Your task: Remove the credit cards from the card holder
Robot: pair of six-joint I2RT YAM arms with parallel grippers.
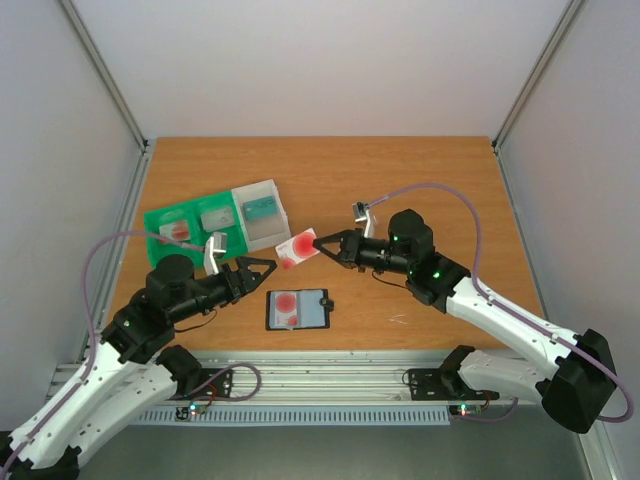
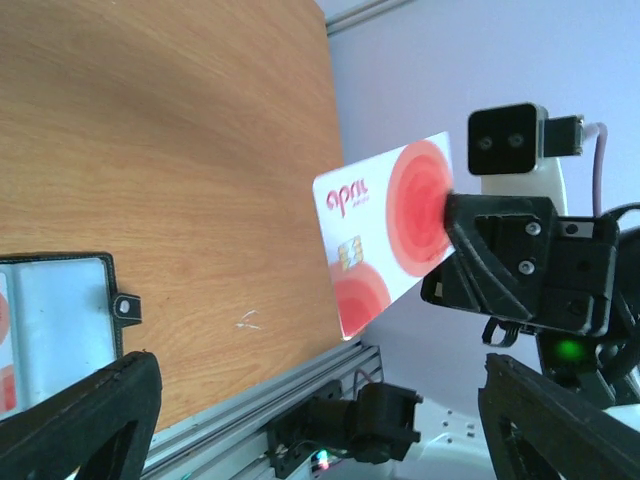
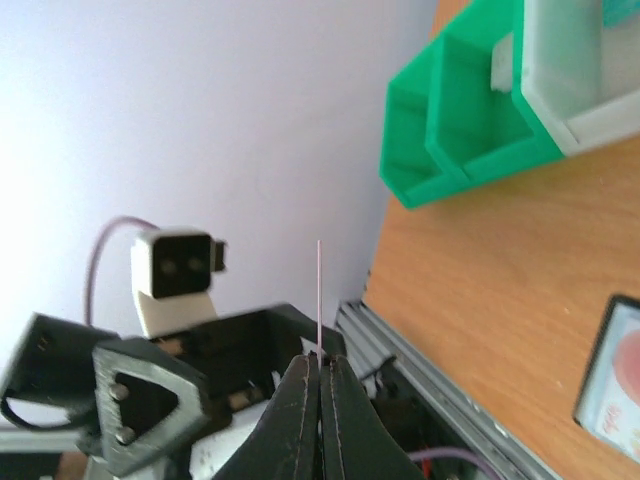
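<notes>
So the right gripper point(image 1: 322, 243) is clenched on one edge of a thin whitish plastic credit card with red round blotches point(image 2: 385, 235), holding it up off the brown wooden table point(image 1: 420, 180) between the two arms. Gripping only the edge leaves most of the card sticking out, I'd guess for an easy drop-off. The left gripper point(image 1: 265, 272) hangs near it, jaws spread wide, nothing in them. The flat black bifold card holder point(image 1: 298, 309) lies open on the table near the front edge, pockets up, with another red-blotched card point(image 1: 286, 303) showing inside — so the job isn't done.
</notes>
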